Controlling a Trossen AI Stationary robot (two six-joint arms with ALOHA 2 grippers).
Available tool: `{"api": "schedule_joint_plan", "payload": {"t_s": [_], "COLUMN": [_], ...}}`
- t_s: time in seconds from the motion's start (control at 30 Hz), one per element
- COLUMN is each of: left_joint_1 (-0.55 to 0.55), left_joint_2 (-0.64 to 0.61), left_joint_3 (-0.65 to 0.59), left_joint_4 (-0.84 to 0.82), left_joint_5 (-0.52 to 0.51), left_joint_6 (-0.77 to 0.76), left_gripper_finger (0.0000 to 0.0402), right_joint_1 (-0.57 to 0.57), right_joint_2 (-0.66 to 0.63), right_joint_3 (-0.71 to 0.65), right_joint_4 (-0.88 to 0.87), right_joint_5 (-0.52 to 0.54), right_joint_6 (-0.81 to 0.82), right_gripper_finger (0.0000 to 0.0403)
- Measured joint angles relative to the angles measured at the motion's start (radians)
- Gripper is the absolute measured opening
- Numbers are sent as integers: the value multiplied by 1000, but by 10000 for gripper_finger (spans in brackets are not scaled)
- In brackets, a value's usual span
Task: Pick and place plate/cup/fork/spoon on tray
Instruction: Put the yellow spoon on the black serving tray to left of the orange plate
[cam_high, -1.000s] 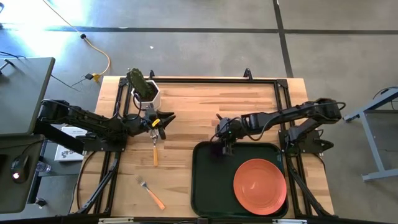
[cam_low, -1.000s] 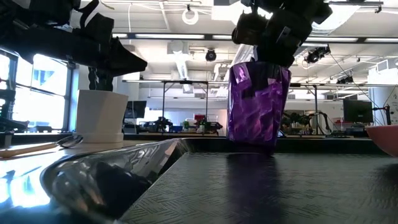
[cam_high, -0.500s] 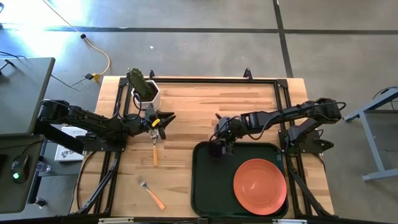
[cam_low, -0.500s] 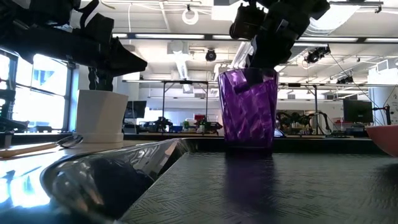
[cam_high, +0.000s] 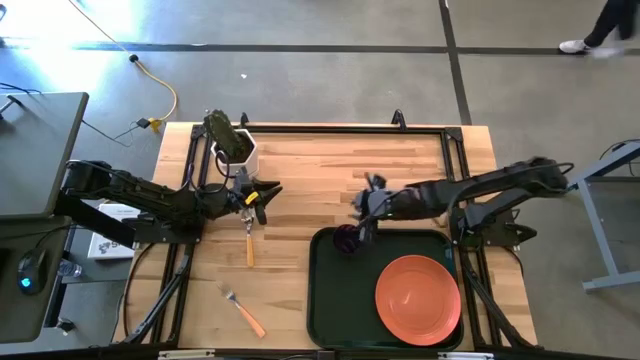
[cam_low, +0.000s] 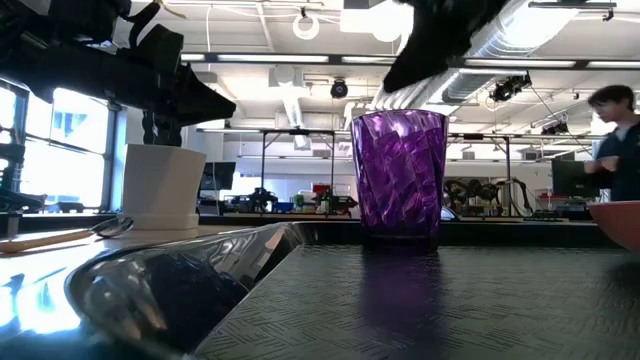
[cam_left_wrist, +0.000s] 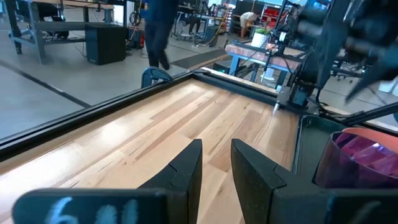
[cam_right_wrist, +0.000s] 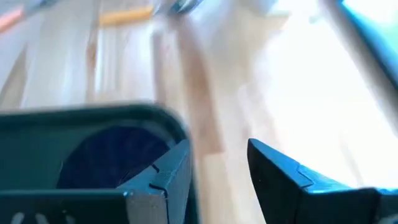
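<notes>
Standing upright in the tray's (cam_high: 322, 300) 11 o'clock corner, the cup (cam_high: 346, 239) is free of your right gripper (cam_high: 368, 205), fingers parted at its 1 o'clock; your plate (cam_high: 418, 293) is aboard, so next comes the spoon (cam_high: 249, 240) under your slightly parted left gripper (cam_high: 262, 196).

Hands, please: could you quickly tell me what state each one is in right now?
Left hand: open, empty, above the spoon.
Right hand: open, holding nothing, near the cup standing on the tray.
</notes>
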Motion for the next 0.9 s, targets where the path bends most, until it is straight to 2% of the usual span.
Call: {"api": "schedule_joint_plan", "payload": {"t_s": [0.17, 0.27, 0.37, 0.47, 0.57, 0.7, 0.8, 0.9], "left_joint_1": [0, 0, -1, -1, -16, -82, -109, -121], "left_joint_2": [0, 6, 13, 17, 39, 115, 189, 238], "left_joint_3": [0, 0, 7, 42, 112, 313, 492, 641], "left_joint_4": [1, 27, 40, 31, -33, -339, -717, -1116], "left_joint_5": [1, 77, 137, 131, 72, -44, -75, -75], "left_joint_6": [-1, -53, -86, -87, -256, -294, -310, -470], "left_gripper_finger": [76, 76, 76, 76, 76, 66, 52, 44], "right_joint_1": [37, 61, 84, 94, 88, 72, 65, 65], "right_joint_2": [-97, -131, -156, -175, -184, -183, -183, -183], "right_joint_3": [-41, -122, -217, -284, -311, -312, -312, -312], "right_joint_4": [5, 17, 136, 309, 411, 417, 380, 309], "right_joint_5": [178, 279, 395, 505, 567, 565, 588, 653], "right_joint_6": [94, 151, 158, 93, 18, -30, 22, 77], "right_gripper_finger": [149, 149, 149, 149, 149, 149, 149, 149]}}
